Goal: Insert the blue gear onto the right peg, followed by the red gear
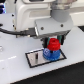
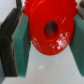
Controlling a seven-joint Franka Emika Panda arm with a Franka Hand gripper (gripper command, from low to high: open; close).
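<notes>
Blue gear looks already seated on the plate, peg hidden though. Pincer is clamped on the red gear, right above blue; lowering and release remain.

No legible text, label, brand, number or sign appears in either view (both pictures are small and blurred); the red gear and the grey plate carry no readable marking
</notes>
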